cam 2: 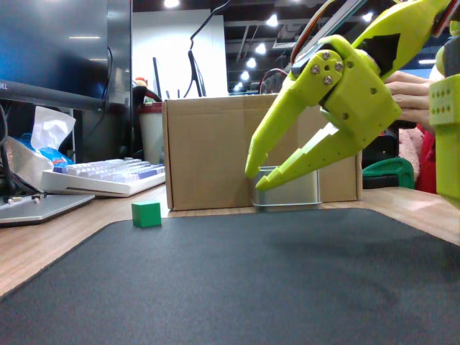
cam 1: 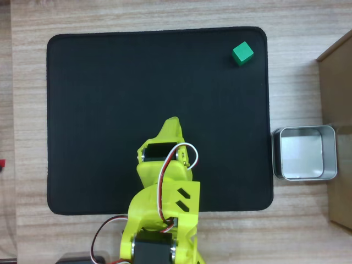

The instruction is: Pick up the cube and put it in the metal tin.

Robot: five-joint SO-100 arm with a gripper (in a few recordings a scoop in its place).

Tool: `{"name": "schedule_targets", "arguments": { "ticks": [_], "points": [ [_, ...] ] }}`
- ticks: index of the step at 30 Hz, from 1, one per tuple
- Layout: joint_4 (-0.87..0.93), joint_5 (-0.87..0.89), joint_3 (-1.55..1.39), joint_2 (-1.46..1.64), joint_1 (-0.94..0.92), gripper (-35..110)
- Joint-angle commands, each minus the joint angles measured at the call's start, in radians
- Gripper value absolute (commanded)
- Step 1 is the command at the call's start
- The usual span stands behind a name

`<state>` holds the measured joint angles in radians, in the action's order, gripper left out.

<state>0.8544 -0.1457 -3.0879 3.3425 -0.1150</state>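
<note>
Where the overhead view looks down, the black mat (cam 1: 110, 110) covers most of the wooden table (cam 1: 165, 14), with bare wood along every edge of it. On the mat's far right corner sits the cube (cam 1: 242, 53), close to both edges there. The tin (cam 1: 304, 153) stands off the mat, just beside its right edge, against the brown box (cam 1: 338, 110). The gripper (cam 1: 171, 125) hangs over the mat's middle, well apart from the cube, with open mat all around.

Seen from the fixed view at mat level, the gripper (cam 2: 254, 175) hangs above the mat (cam 2: 237, 280), jaws shut and holding nothing. The cube (cam 2: 146, 213) rests at the mat's far left edge, well left of the gripper; the tin (cam 2: 287, 192) stands behind the fingertips, against the box (cam 2: 208, 151).
</note>
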Motion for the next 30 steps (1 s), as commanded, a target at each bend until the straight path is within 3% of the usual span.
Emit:
{"name": "schedule_targets", "arguments": {
  "ticks": [1,8,13,20,22,24,25,30],
  "points": [
    [0.006,-0.002,0.0,0.02,-0.023,0],
    [0.026,-0.175,0.066,-0.011,-0.023,0],
    [0.021,-0.209,0.224,-0.143,-0.106,14],
    [-0.164,-0.221,0.483,-0.676,-0.296,25],
    [-0.204,-0.324,0.548,-0.822,-0.327,25],
    [-0.209,-0.402,0.635,-0.94,-0.339,29],
    [-0.209,-0.469,0.661,-0.986,-0.331,42],
    [-0.201,-0.469,1.049,-1.416,-0.348,43]
  ]
}}
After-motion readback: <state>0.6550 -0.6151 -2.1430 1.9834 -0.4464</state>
